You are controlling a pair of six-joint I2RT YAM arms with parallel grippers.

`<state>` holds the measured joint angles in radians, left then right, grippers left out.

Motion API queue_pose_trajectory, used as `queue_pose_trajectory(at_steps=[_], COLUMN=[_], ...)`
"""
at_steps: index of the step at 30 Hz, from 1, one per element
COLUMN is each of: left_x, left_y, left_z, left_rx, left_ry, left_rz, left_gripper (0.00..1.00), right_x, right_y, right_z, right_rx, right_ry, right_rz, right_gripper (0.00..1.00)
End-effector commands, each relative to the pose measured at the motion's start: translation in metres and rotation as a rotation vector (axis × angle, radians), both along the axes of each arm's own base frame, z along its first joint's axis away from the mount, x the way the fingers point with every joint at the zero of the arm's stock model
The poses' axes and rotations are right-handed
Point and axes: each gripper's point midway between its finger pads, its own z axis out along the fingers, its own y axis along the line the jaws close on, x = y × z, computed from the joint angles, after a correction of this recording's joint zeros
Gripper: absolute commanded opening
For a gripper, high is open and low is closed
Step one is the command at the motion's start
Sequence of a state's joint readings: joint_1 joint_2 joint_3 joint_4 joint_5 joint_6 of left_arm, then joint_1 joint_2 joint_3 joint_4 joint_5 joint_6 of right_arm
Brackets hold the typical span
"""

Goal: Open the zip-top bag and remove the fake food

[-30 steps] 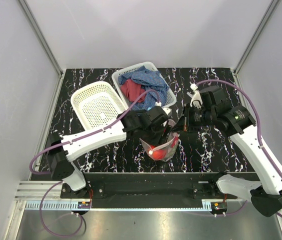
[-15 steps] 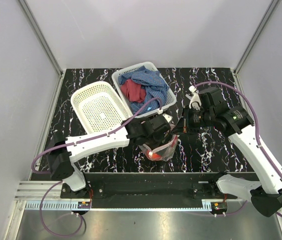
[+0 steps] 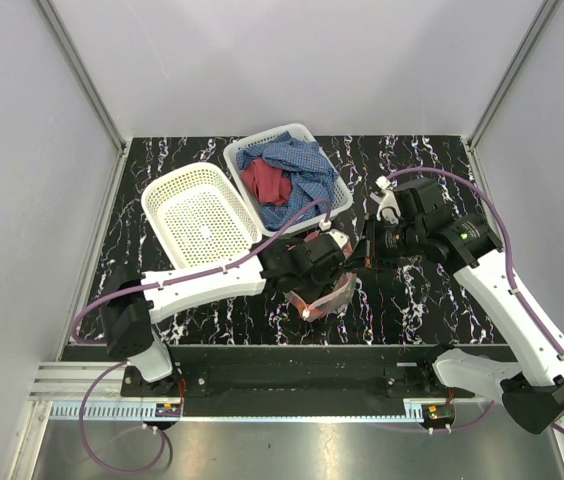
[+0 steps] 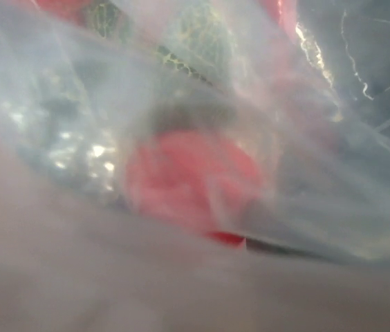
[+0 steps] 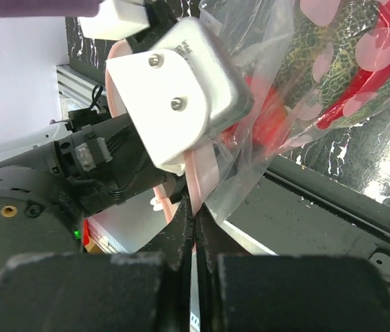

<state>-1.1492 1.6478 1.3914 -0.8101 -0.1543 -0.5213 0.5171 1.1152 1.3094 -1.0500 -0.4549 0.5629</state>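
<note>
**A:** Top external view first. What is the room like?

**B:** Pale grey walls (image 3: 292,60) close in a black table (image 3: 422,300) veined with white, and a metal rail (image 3: 292,408) runs along the near edge. At the back stands one white basket (image 3: 202,215). Touching it is a second basket (image 3: 230,156) that holds a blue cloth (image 3: 297,160) and a red cloth (image 3: 265,182).

**A:** And the zip-top bag (image 3: 330,296)?

**B:** It is in the middle of the table, near the front edge and between the two arms. The fake food (image 3: 311,309) shows red through it. The left gripper (image 3: 327,270) presses into the bag's top, and the right gripper (image 3: 355,262) meets it from the other side.

**A:** What does the left wrist view show?

**B:** Only blur. The lens is against the plastic, with a red round fruit (image 4: 188,180) behind the film and some marble at the upper right. No fingers show, so I cannot tell whether that claw is clenched or released.

**A:** And the right wrist view?

**B:** Its fingers (image 5: 181,238) are pinched together on the bag's edge, beside the pink strip. The left gripper's white housing (image 5: 181,90) is against the bag. A red chili pepper (image 5: 361,83) lies inside, behind the pale dots.
</note>
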Motion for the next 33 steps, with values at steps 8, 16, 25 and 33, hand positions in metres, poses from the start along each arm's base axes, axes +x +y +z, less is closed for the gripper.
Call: queue_pose_trajectory(at_steps=[8, 16, 25, 33], left_x=[0.012, 0.018, 0.047, 0.058], left_y=[-0.006, 0.003, 0.029, 0.032], left_z=[0.098, 0.153, 0.155, 0.145], left_rx=[-0.177, -0.269, -0.203, -0.179], left_ry=[-0.144, -0.213, -0.368, -0.388], left_rz=[-0.011, 0.057, 0.186, 0.214], left_gripper=[0.0, 0.0, 0.0, 0.0], right_x=[0.007, 0.009, 0.014, -0.002], right_y=[0.002, -0.006, -0.013, -0.015], right_z=[-0.001, -0.005, 0.023, 0.031], right_rx=[0.002, -0.031, 0.011, 0.062], right_ry=[-0.069, -0.119, -0.252, -0.285], right_rz=[0.013, 0.003, -0.045, -0.023], right_gripper=[0.0, 0.0, 0.0, 0.0])
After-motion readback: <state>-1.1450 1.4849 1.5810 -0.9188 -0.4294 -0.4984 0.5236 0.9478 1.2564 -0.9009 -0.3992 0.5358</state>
